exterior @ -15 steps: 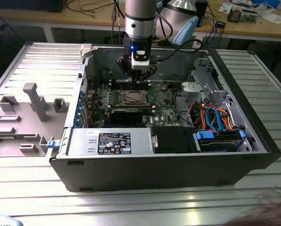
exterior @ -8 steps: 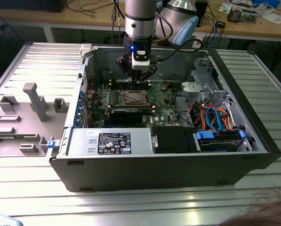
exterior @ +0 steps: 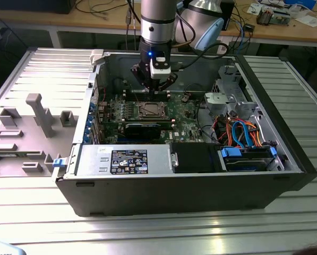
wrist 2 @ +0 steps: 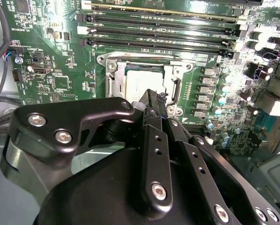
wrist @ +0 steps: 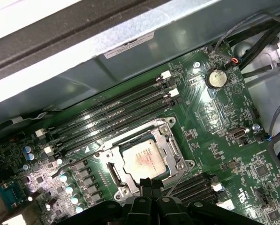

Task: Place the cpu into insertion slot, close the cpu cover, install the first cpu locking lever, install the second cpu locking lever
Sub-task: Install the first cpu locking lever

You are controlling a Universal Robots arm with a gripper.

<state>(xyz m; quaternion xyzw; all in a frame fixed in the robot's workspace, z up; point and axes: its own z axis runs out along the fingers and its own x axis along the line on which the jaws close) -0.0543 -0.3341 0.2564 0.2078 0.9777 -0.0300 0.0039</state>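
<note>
Gripper (wrist 2: 155, 101) just over cpu (wrist 2: 142, 79) in insertion slot (wrist 2: 112, 70)

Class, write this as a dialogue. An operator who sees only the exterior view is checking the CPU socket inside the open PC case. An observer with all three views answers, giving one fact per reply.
Operator: From the exterior view I see the arm over the motherboard. Is the chip in place?
Observer: Yes. In the first wrist view the cpu lies face up in the insertion slot, and the cpu cover frames it.
Operator: And the gripper, is it open?
Observer: No. In the second wrist view the gripper has its fingers shut together, with the tips at the socket's edge beside the cover.
</note>
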